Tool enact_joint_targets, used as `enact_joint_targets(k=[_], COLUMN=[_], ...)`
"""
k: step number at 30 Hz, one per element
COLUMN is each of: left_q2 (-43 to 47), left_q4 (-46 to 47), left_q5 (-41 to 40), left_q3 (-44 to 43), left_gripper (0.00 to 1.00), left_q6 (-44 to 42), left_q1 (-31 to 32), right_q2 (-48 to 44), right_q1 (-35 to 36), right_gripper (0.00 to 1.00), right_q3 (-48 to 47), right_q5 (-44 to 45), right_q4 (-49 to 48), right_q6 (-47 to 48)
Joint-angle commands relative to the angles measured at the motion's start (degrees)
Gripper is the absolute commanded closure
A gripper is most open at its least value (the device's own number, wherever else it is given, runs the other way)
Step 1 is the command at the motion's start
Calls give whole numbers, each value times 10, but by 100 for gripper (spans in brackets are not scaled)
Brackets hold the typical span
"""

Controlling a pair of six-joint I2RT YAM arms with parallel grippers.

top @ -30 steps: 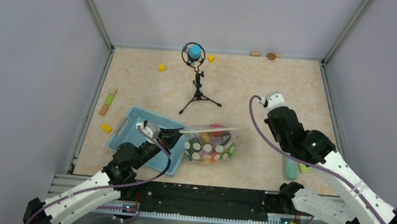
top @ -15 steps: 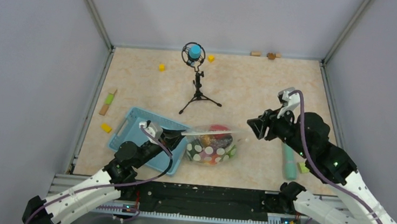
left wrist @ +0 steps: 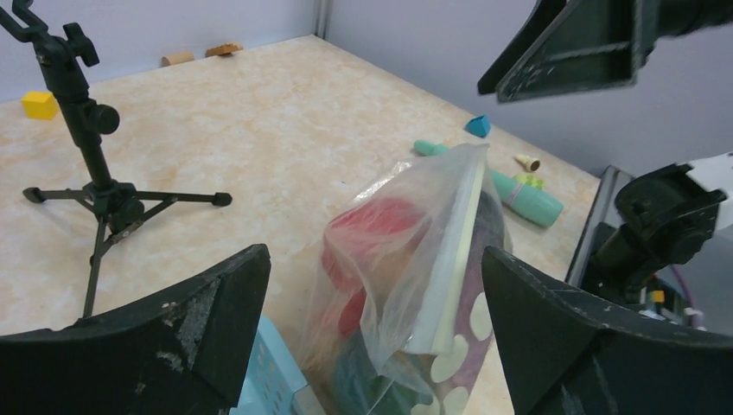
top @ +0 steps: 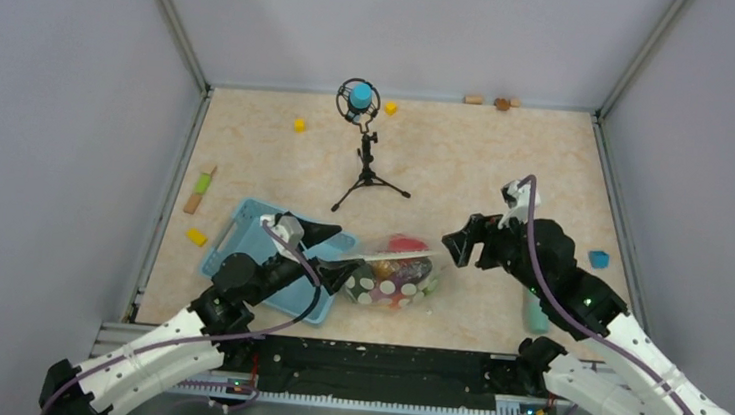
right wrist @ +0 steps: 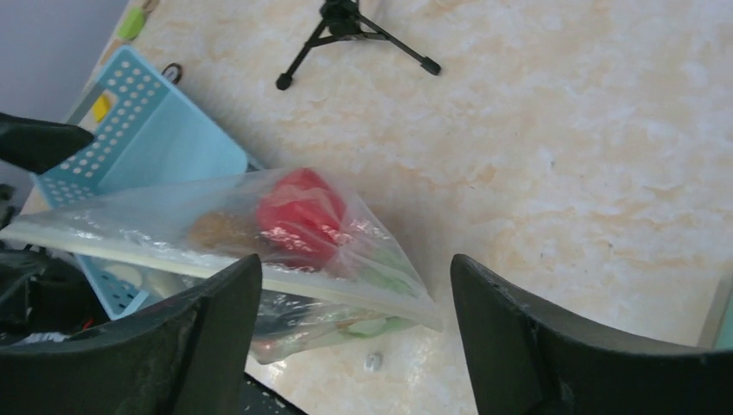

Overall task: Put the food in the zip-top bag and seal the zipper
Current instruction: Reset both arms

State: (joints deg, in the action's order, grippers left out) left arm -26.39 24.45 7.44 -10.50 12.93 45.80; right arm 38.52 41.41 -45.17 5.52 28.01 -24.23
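The dotted bag point(top: 393, 275) is sitting on the table point(top: 467, 166) right beside the right end of the blue basket point(top: 240, 242), and it is bulging with food. A red pepper point(top: 403, 244) is showing at the top through the clear plastic, with orange, green and dark pieces packed under it. The zipper point(top: 379, 258) is running as a pale strip along the bag's upper edge, from the left claw toward the right claw. It is looking flat and joined where it shows, though I cannot tell whether it is pressed shut all along.

The left claw point(top: 337, 253) is hanging at the bag's left end with its fingers spread wide apart. In its wrist view the zipper point(left wrist: 458, 251) is standing up in the gap between them, and neither finger is touching it. The right claw point(top: 456, 245) is hovering just off the bag's right end, its fingers also apart and gripping nothing. Its wrist view is looking down on the bag point(right wrist: 259, 207), with the pepper point(right wrist: 298, 216) lying below the gap. A tripod point(top: 367, 172) is standing farther back on the table, and a teal bottle point(top: 535, 311) is lying near the right arm
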Motion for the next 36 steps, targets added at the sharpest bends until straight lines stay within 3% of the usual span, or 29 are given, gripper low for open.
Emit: enact_joint_targets(k=[1, 5, 8, 12, 16, 19, 21, 29, 36], left_q2=[6, 22, 35, 9, -88, -162, -193, -203, -191], left_q4=[-36, -79, -140, -302, -558, -752, -795, -705, -696], left_q5=[14, 26, -42, -255, -537, -644, -661, -563, -535], left_q3=[-68, -104, -145, -224, -320, -391, -405, -351, -330], left_gripper=[3, 3, 3, 3, 3, 3, 3, 3, 3], left_q6=[48, 81, 114, 212, 368, 503, 535, 470, 456], left_q1=[-2, -2, -2, -2, -3, -4, -6, -98, -140], right_q2=[-27, -45, -53, -51, -45, -49, -54, -82, -81], right_q1=[0, 0, 0, 0, 0, 0, 0, 0, 0], right_gripper=[17, 1, 1, 1, 1, 1, 1, 1, 1], right_q3=[44, 79, 89, 94, 90, 93, 97, 104, 107], right_q5=[69, 88, 133, 185, 225, 254, 268, 299, 309], right_q4=[-66, -95, -96, -88, -61, -45, -40, -16, -17], right_q6=[-19, -36, -52, -69, -80, -88, -93, -107, -112])
